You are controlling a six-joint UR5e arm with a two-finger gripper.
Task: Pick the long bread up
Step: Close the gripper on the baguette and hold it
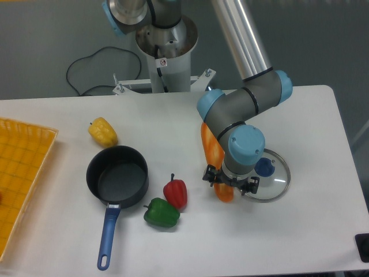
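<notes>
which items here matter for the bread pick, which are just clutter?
In play:
- long bread, lying on the table
- gripper, down over the bread's near end; jaws open

Lying about:
- yellow pepper
- red pepper
- green pepper
- black pan, empty
- glass lid, right beside the gripper
- yellow basket

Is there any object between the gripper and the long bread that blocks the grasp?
Nothing visible does. The gripper is directly over the long bread, near its lower end. The glass lid lies just beside it on the right, the red pepper farther to the left.
</notes>
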